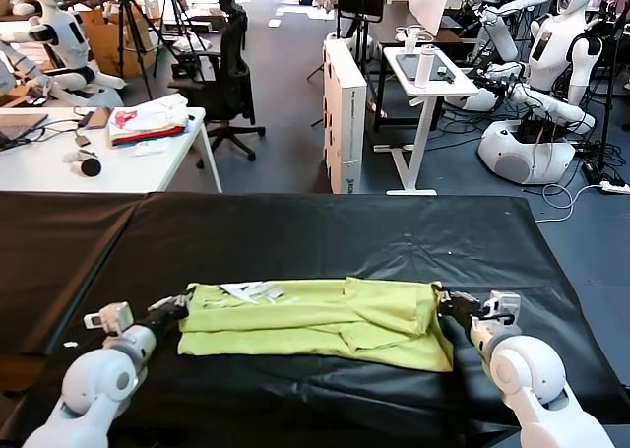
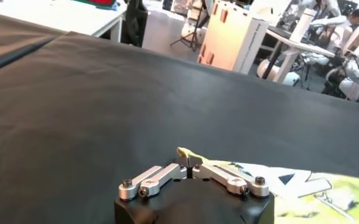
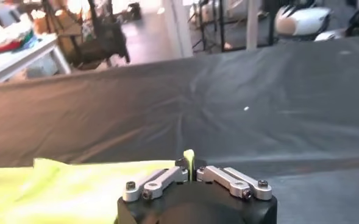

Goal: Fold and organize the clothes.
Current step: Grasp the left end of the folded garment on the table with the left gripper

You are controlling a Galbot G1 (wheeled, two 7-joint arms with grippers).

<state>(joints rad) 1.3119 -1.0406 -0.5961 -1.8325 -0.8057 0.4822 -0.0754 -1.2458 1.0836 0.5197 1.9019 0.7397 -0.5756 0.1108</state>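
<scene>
The clothes are one lime yellow-green T-shirt (image 1: pixel 315 317), lying half folded across the black table, with a white patch near its left end. My left gripper (image 1: pixel 183 305) is shut on the shirt's left edge; the left wrist view shows a peak of yellow-green cloth (image 2: pixel 188 155) pinched between the jaws of that gripper (image 2: pixel 191 165). My right gripper (image 1: pixel 442 304) is shut on the shirt's right edge. In the right wrist view a thin upright fold of the cloth (image 3: pixel 189 159) sticks up between the closed jaws of that gripper (image 3: pixel 190 173).
The black cloth-covered table (image 1: pixel 325 231) stretches far beyond the shirt. Behind it stand a white table (image 1: pixel 138 167) with a white, pink and red cloth pile (image 1: pixel 148 121), an office chair (image 1: pixel 224 84), a white cabinet (image 1: pixel 345 113) and other robots (image 1: pixel 551 74).
</scene>
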